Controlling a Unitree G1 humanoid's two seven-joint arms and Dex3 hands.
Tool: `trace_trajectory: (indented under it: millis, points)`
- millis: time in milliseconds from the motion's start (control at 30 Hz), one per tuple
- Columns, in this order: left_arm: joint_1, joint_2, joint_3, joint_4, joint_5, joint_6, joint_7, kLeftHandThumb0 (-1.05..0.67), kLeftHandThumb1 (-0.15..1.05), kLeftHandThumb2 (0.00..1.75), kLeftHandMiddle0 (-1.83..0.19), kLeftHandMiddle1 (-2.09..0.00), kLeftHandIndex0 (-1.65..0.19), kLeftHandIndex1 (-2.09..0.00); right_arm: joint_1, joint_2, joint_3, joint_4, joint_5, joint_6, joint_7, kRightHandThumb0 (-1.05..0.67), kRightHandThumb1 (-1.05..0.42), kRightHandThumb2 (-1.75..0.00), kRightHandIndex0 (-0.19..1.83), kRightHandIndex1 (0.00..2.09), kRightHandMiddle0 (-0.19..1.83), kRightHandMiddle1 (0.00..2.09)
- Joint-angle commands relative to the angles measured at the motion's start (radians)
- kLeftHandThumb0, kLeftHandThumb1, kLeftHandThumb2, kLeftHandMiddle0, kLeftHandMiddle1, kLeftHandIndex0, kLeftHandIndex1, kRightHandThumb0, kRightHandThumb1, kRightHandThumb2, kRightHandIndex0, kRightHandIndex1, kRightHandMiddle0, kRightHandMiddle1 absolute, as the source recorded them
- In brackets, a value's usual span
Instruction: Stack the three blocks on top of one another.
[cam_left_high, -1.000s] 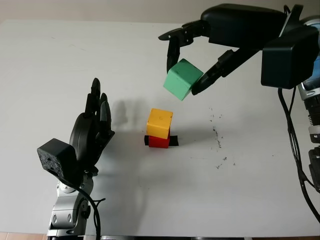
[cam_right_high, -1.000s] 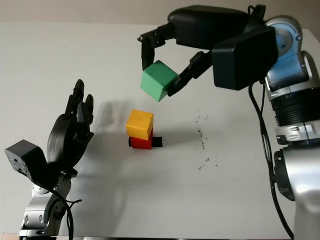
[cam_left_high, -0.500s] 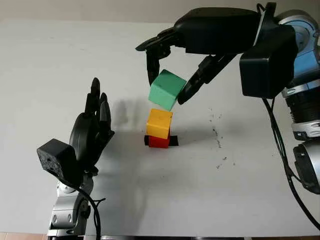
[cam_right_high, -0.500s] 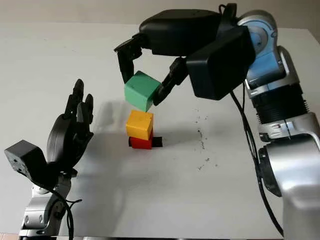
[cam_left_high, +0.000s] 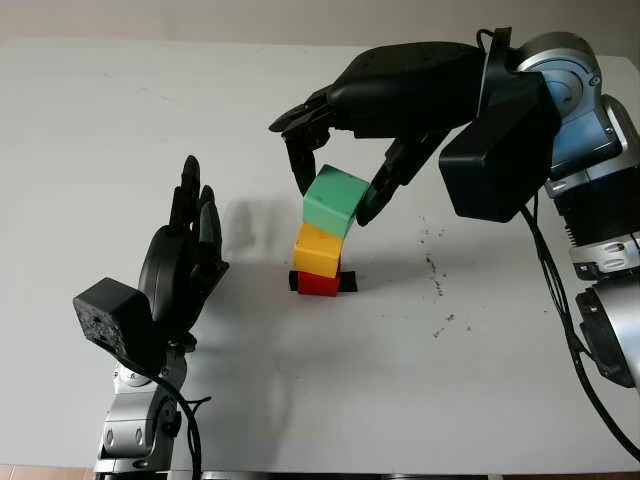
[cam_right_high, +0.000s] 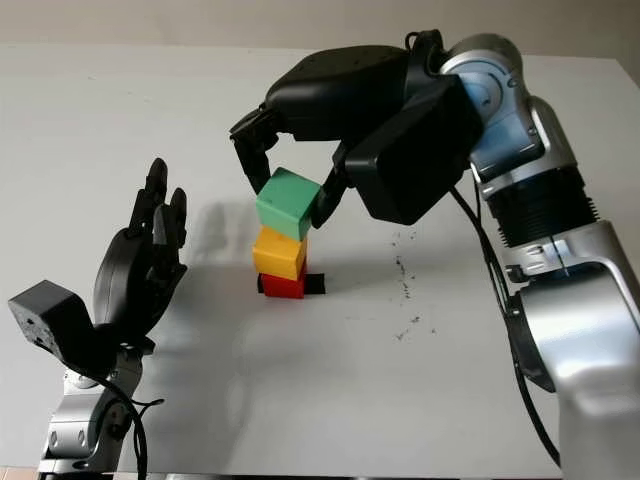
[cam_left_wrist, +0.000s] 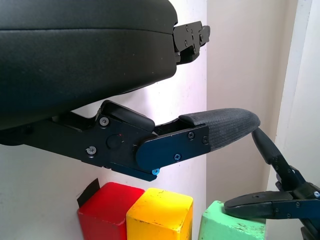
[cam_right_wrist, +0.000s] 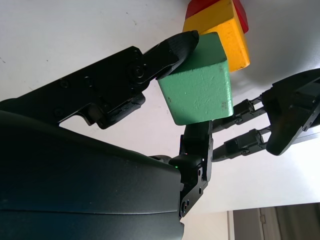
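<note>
A red block (cam_left_high: 319, 284) sits on the white table (cam_left_high: 480, 380) over a strip of black tape, with a yellow block (cam_left_high: 318, 249) stacked on it. My right hand (cam_left_high: 335, 185) comes from the right and is shut on a green block (cam_left_high: 335, 201), tilted, its lower edge touching or just above the yellow block's top. The green block (cam_right_wrist: 197, 87) sits between the fingers (cam_right_wrist: 165, 55) in the right wrist view, the yellow block (cam_right_wrist: 227, 35) just beyond. My left hand (cam_left_high: 185, 255) is open, held upright left of the stack. The three blocks line up in the left wrist view (cam_left_wrist: 160, 220).
Dark specks mark the table (cam_left_high: 435, 265) right of the stack. The right forearm (cam_left_high: 500, 130) hangs over the back right of the table. A black tape strip (cam_left_high: 346, 281) pokes out under the red block.
My right hand has carried the green block left and down, from high right of the stack to right on top of the yellow block. The left hand has stayed still.
</note>
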Motion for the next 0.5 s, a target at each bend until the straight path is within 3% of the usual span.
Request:
trace_trajectory:
  millis: [0,467]
  points:
    - [0.013,-0.007,-0.003,-0.009,0.003,-0.007,0.004,-0.79,1.05,0.68,0.14,-0.06,0.15,-0.06,-0.021,0.003,-0.003,0.006,0.003,-0.013,-0.003,-0.46,-0.95,-0.06,0.25,0.04,0.43,1.46]
    - [0.016,-0.005,-0.002,-0.003,-0.001,-0.017,-0.008,-0.79,1.05,0.69,0.16,-0.05,0.17,-0.05,-0.011,0.023,-0.007,0.006,0.019,-0.017,-0.011,-0.47,-0.96,-0.06,0.23,0.04,0.38,1.44]
